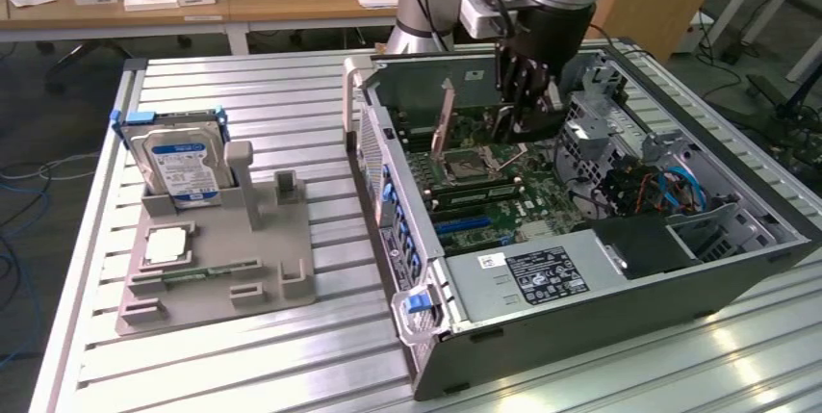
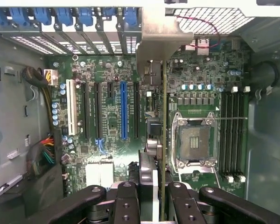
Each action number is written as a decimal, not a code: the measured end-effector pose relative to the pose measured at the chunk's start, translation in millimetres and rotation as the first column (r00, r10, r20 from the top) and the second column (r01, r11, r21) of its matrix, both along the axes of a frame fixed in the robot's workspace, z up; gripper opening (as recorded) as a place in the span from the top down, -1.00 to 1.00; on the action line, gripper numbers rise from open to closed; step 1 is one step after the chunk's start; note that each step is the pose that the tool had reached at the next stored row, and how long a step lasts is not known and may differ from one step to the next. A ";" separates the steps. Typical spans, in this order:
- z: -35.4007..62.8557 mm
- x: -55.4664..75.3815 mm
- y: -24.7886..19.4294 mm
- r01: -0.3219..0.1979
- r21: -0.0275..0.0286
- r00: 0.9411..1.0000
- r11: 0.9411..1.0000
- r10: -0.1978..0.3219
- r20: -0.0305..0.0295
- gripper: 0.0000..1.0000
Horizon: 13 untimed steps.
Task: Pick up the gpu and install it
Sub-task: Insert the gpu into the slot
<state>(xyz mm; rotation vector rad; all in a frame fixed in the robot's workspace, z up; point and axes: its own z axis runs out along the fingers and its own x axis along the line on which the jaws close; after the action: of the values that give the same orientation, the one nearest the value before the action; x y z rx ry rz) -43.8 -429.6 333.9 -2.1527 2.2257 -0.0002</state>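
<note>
Green motherboard (image 2: 114, 126) under me, computer case (image 1: 578, 346) open on its side. The step in hand is the install; the pick looks done. My gripper (image 2: 158, 191) is down inside the case, fingers (image 2: 126, 200) clenched on the gpu (image 2: 164, 116). It hangs edge-on between them over the board, its metal bracket toward the row of blue latches (image 2: 84, 16).

Not seated: it is still held in the air, off to the side of the slots. My judgement: the card edge runs beside the cpu socket (image 2: 193, 140), not over the blue slot (image 2: 124, 109) or its black neighbours. So seating calls for lining edge to slot and bracket to a rear opening, then a straight push.

In the exterior view, from my gripper:
- power supply (image 1: 540, 273) at 5 o'clock
- loose cables (image 1: 642, 187) at 4 o'clock
- hard drive (image 1: 180, 167) on the grey fixture (image 1: 218, 269) at 9 o'clock, well apart

Tight spots — the socket just beside the card, and the case's rear wall by the bracket.
</note>
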 end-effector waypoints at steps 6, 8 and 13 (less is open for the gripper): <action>-7.7 -1.0 -1.0 0.000 0.010 1.000 1.000 0.000 0.003 0.44; -10.1 -1.6 -1.5 0.000 0.011 1.000 1.000 0.000 0.004 0.44; -17.9 -2.5 -2.2 0.000 0.011 1.000 1.000 0.000 0.007 0.44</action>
<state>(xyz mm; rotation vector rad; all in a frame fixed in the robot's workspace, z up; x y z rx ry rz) -46.3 -431.8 316.0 -2.1443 2.2164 0.0052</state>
